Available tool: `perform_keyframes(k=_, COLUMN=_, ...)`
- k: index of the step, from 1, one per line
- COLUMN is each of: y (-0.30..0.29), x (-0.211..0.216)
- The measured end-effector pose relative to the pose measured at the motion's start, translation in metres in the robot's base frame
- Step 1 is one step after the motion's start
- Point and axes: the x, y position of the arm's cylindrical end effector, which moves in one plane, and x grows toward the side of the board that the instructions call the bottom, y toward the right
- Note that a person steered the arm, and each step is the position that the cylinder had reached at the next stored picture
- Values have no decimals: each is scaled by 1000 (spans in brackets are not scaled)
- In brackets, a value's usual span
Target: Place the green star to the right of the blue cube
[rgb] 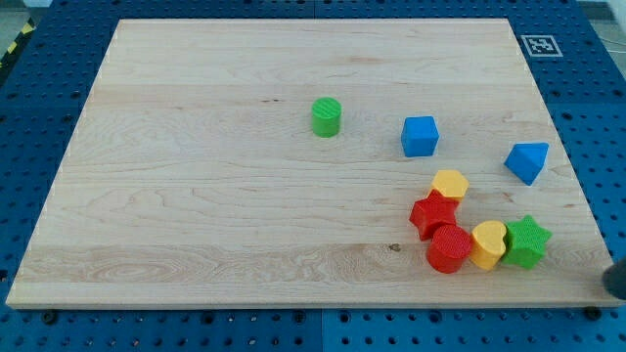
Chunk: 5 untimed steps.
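While the worktop [196,196] lies mostly bare, the blocks are gathered at the view's right. No claw is fitted, so no claw state can be told; only a dark blur at the lower right edge is seen, perhaps the rod, and the tip cannot be made out. The blue cube [420,136] stands apart. The green star [526,242] touches a yellow heart [488,244] near the bottom. Nothing seems started: an upward push is called for next.

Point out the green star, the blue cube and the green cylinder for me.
green star [526,241], camera view, middle of its top face.
blue cube [420,135], camera view, its top face.
green cylinder [327,116], camera view, its side near the top.
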Motion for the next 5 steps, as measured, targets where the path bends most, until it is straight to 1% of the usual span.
perform_keyframes(k=2, y=-11, x=0)
perform_keyframes(k=3, y=-29, x=0)
perform_keyframes(k=5, y=-31, x=0)
